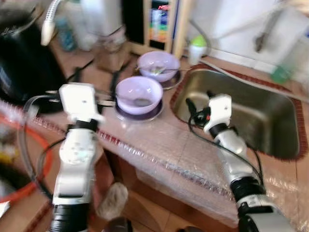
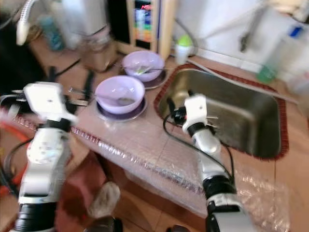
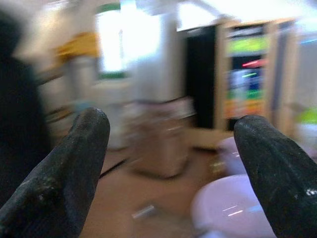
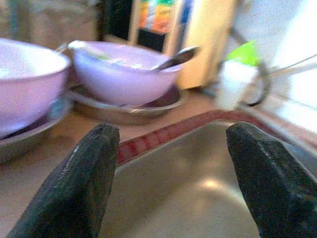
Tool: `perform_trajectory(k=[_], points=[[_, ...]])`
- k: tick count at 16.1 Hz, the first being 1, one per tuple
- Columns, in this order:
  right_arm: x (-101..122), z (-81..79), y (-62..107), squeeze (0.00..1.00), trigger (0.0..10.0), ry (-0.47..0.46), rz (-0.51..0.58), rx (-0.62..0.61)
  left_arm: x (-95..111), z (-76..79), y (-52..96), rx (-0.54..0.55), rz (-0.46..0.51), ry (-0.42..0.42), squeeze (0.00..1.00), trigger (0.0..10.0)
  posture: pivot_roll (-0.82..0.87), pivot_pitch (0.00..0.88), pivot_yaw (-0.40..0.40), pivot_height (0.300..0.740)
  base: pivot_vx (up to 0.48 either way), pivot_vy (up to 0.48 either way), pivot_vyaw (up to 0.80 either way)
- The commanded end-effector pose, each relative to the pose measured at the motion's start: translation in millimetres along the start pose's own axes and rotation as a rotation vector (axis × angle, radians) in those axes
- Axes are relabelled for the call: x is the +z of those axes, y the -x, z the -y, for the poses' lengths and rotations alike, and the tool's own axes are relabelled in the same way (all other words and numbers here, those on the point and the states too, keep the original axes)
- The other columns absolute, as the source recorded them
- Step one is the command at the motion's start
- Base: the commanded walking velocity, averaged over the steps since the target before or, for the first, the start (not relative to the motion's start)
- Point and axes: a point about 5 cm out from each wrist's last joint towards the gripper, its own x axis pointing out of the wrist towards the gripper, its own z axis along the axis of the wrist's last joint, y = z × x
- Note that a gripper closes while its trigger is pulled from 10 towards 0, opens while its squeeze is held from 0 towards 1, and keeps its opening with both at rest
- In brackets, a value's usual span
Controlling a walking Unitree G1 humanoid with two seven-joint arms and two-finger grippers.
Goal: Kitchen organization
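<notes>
Mostly lilac bowls (image 1: 139, 94), w/ spoons

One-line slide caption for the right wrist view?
Open right tool over sink, facing two purple bowls on plates.

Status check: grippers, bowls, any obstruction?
Left gripper open, near front bowl. Right gripper open over sink. Both bowls on plates; spoon in rear bowl.

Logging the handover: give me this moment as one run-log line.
left gripper: open, raised left of near bowl | right gripper: open, over sink edge | far bowl: holds spoon
</notes>
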Motion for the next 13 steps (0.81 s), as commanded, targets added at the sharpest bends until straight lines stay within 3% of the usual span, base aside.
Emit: perform_trajectory(k=[1, 2, 3, 6, 7, 9, 13], points=[[5, -1.8, -0.8, 1.0, 10.0, -0.001, 0.012, 0.014, 2, -5.9, 2.2, 0.043, -0.008, 0.005, 0.0, 10.0, 0.07, 0.021, -0.018, 0.74, 0.0, 0.0, 0.78], [4, -2.6, 0.1, 0.23, 10.0, -0.031, 0.009, 0.008, -1, -11.3, 3.4, 0.095, -0.031, 0.022, 0.0, 10.0, 0.07, 0.022, -0.018, 0.74, 0.0, 0.0, 0.0], [5, -2.8, 0.1, 0.0, 10.0, -0.023, 0.008, 0.01, -4, -11.4, 3.5, 0.102, -0.052, 0.052, 0.0, 10.0, 0.07, 0.022, -0.018, 0.74, 0.0, 0.0, 0.0], [10, -5.3, -0.2, 0.0, 10.0, -0.014, 0.014, 0.019, -14, -5.8, 1.0, 0.09, -0.126, 0.143, 0.0, 10.0, 0.06, 0.023, -0.016, 0.74, 0.0, 0.0, 0.0], [12, -6.0, -0.7, 0.0, 10.0, -0.016, 0.015, 0.02, -17, 1.8, -3.5, 0.032, -0.151, 0.205, 0.0, 10.0, 0.06, 0.023, -0.016, 0.74, 0.0, 0.0, 0.0], [14, -9.0, 0.1, 0.0, 10.0, -0.017, 0.018, 0.029, -23, 6.7, -12.3, 0.017, -0.19, 0.297, 0.0, 10.0, 0.06, 0.023, -0.016, 0.74, 0.0, 0.0, 0.0], [21, -19.0, 3.7, 0.0, 10.0, -0.04, 0.029, 0.088, -35, 16.5, -28.7, -0.029, -0.259, 0.407, 0.0, 10.0, 0.02, 0.032, -0.011, 0.74, 0.0, 0.0, 0.0]])
